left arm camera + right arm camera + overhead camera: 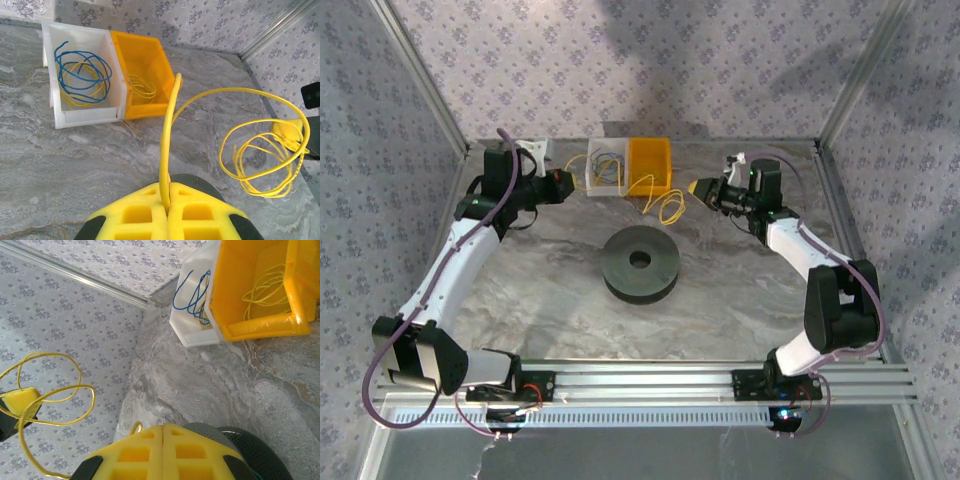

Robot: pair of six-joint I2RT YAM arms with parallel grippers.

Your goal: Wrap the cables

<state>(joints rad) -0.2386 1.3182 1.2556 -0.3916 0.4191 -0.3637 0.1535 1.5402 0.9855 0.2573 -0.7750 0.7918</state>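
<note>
Our left gripper [167,194] is clenched on the wire [240,91], which rises from between its pads and arcs off to 2 o'clock, sagging into loose loops. Those loops hang by our right gripper [700,190], pressed closed on nothing. From above, the spool [640,262] lies flat mid-table. The left gripper hangs at its 10 o'clock and the right at its 2 o'clock, with the wire hanging between them. The white bin [592,160] and yellow bin [650,150] sit touching at its 12 o'clock.
</note>
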